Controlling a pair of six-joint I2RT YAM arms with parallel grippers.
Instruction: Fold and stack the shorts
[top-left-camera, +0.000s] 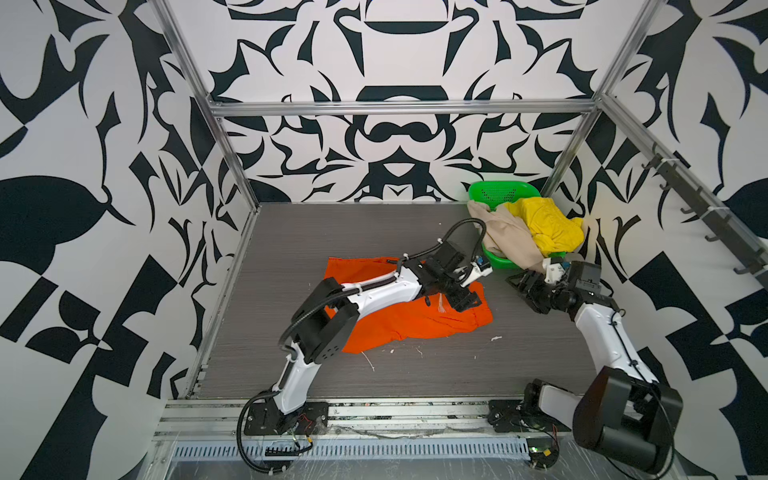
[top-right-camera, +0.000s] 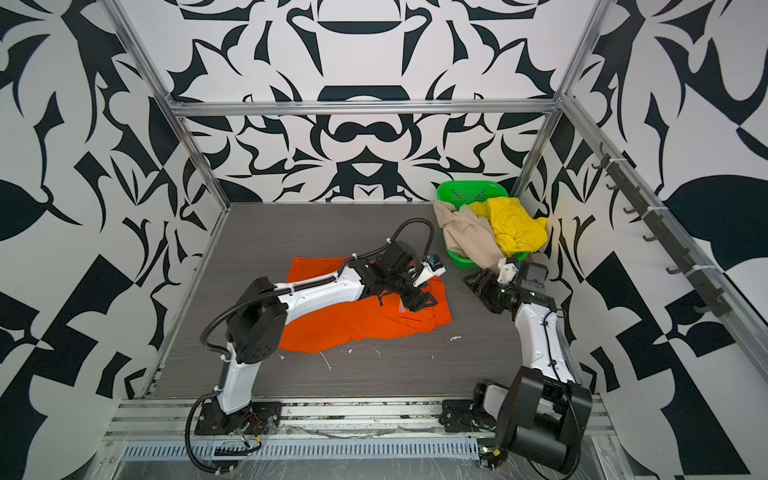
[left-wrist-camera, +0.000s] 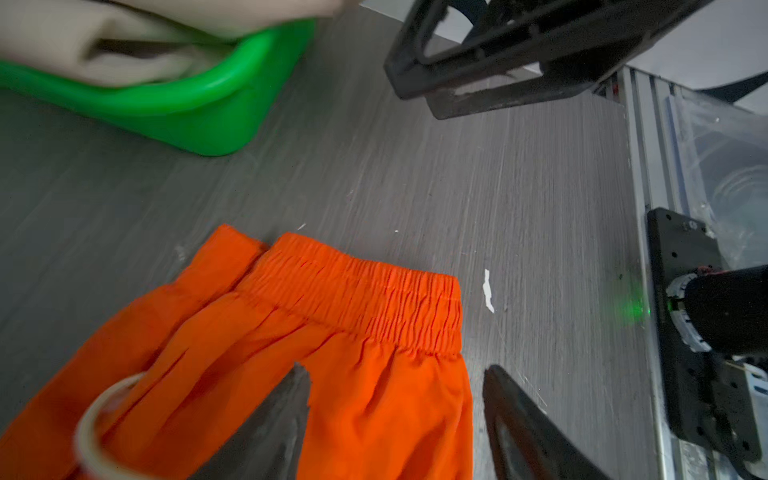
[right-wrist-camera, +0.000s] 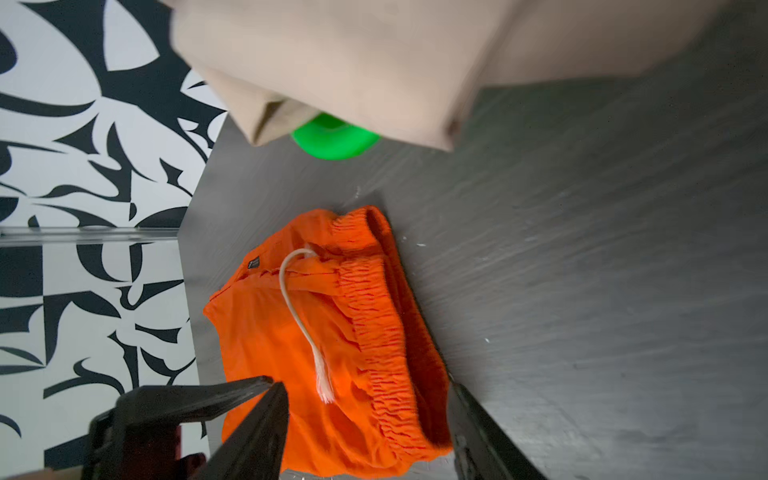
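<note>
Over orange shorts (top-left-camera: 407, 328), left claw (top-left-camera: 461, 299) spread; right claw (top-left-camera: 521, 286) spread at 3 o'clock. Best pinch waistband (left-wrist-camera: 353, 291) corners evenly.

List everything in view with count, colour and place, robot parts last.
orange shorts: one, bright orange, lying mid-table
drawstring: one, white, lying on the orange shorts
beige shorts: one, beige, draped over the basket's near rim
yellow shorts: one, bright yellow, in the basket, on the beige pair
basket: one, green perforated plastic, table's far right corner
scraps: several, white, scattered on the table near the orange shorts
table: one, grey woodgrain
left gripper: one, black, open, over the orange shorts' waistband end
right gripper: one, black, open, beside the basket, holding nothing
</note>
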